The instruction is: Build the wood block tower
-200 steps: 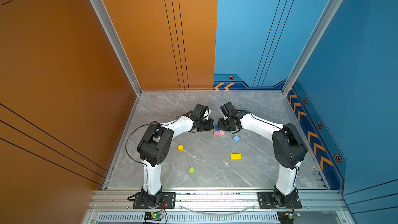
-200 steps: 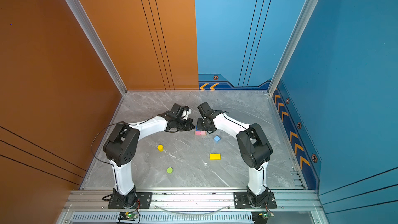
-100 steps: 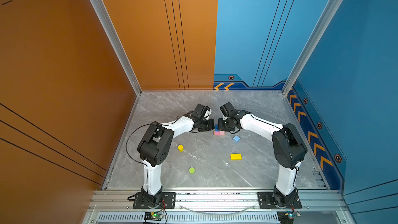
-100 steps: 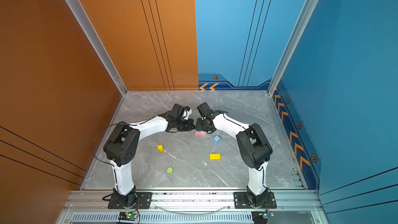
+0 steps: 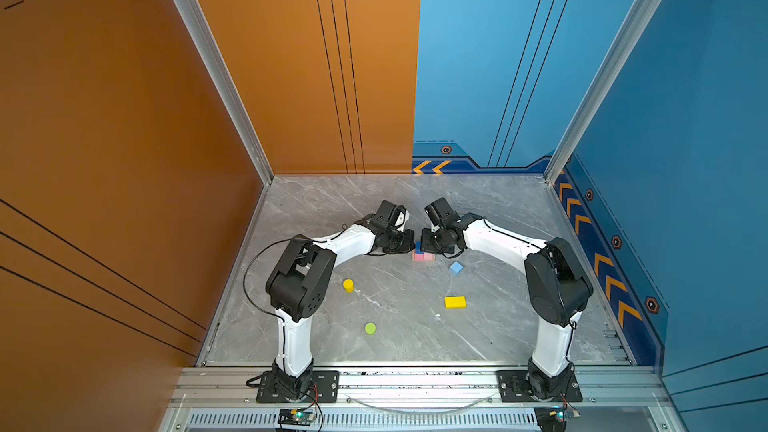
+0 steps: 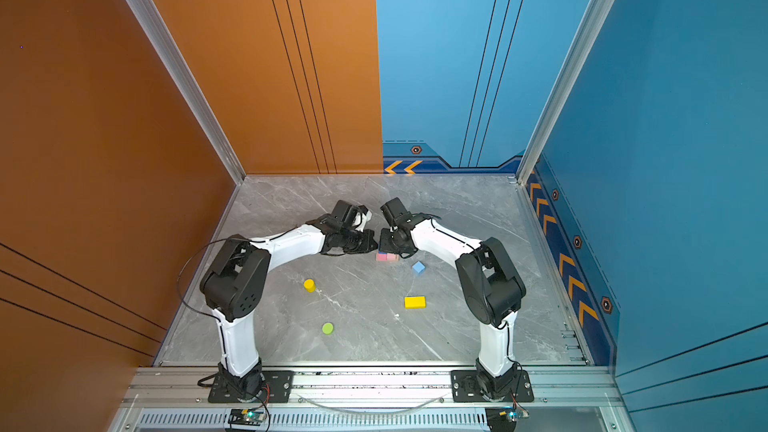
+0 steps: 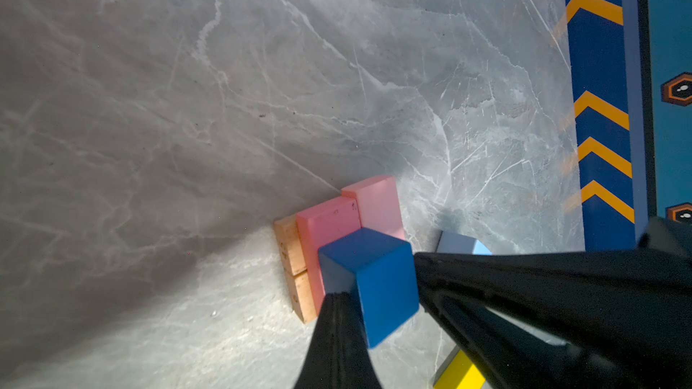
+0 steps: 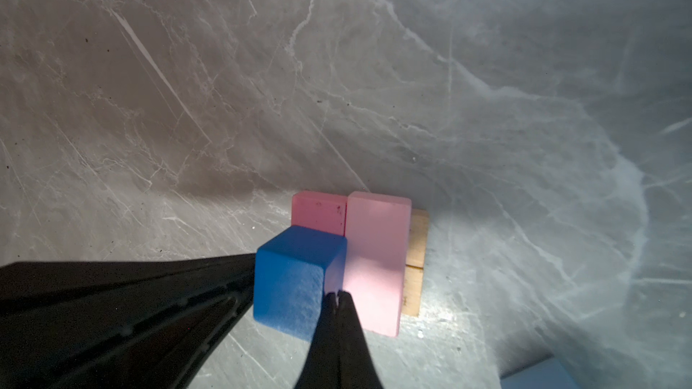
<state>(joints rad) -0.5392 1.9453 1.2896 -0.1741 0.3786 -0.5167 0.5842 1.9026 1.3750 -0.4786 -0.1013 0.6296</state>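
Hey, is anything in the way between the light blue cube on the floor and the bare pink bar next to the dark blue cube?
Yes. The right gripper, shut, has its tip over the paler pink bar beside the dark-blue cube, just where the light-blue cube would go. Nothing else lies between them.

The cube (image 7: 369, 282) is dark blue, bars (image 7: 374, 203) pink, planks (image 7: 290, 252) seemingly tan, floor (image 7: 224, 106) grey-veined.
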